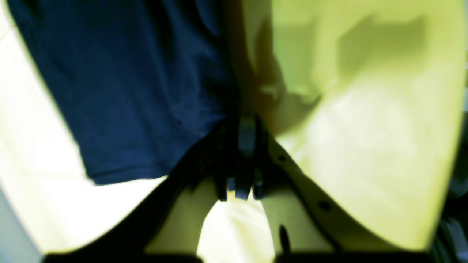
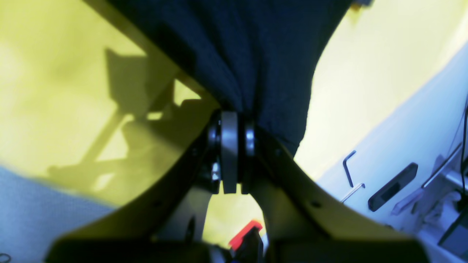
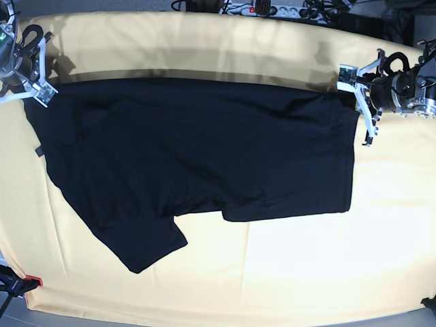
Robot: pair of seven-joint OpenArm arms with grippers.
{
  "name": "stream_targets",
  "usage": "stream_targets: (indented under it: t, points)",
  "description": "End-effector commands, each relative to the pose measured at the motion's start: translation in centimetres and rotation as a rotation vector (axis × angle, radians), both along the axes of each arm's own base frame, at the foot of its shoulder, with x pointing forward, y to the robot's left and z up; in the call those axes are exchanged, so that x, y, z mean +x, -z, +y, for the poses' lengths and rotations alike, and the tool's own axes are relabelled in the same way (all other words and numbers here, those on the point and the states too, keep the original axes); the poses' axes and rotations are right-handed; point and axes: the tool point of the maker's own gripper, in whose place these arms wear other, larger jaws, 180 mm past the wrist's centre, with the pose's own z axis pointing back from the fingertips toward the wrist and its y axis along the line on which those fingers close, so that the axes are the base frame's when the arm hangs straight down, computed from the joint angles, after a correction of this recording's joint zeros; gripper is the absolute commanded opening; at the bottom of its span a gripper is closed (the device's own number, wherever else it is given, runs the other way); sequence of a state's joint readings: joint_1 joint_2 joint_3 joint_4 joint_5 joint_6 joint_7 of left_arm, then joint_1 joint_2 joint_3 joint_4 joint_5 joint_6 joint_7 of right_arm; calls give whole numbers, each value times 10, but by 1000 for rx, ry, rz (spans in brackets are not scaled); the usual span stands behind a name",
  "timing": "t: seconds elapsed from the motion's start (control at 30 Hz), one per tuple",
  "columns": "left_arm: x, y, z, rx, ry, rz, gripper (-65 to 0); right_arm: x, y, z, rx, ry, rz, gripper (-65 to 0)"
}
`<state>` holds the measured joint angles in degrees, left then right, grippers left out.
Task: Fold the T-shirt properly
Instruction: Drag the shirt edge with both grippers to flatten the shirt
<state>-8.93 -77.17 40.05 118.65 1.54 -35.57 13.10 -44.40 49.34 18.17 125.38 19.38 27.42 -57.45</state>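
The T-shirt point(image 3: 197, 150) is hanging spread across the frame's centre over the yellow cloth point(image 3: 306, 272). The left gripper point(image 3: 359, 102), right of frame, and the right gripper point(image 3: 33, 87), upper left, are each pinching its upper edge.

The T-shirt point(image 3: 204, 157) hangs spread over the middle of the cloth-covered desk point(image 3: 286, 272), one sleeve point(image 3: 139, 242) toward the near left in the base view. The right claw point(image 3: 30, 85) sits at its far-left corner, the left claw point(image 3: 360, 102) at its far-right corner. Cables point(image 3: 272, 8) lie behind the desk.
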Motion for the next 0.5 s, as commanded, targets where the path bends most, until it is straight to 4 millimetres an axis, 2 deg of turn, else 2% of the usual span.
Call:
stream_targets:
  t: [0.0, 0.1, 0.23, 0.47]
  points:
    - [0, -7, 5, 21, 9, 4, -650, -2, -11, -7, -44, -1, -8, -650]
    - [-13, -9, 1, 11, 33, 63, -650, -20, -18, 1, 4, 17, 3, -650]
    - [-25, -20, -1, 4, 45, 90, -650, -47, -13, 14, 77, 32, 62, -650]
    - [-44, -39, 12, 100, 36, 125, -650, -49, -11, 20, 108, 44, 53, -650]
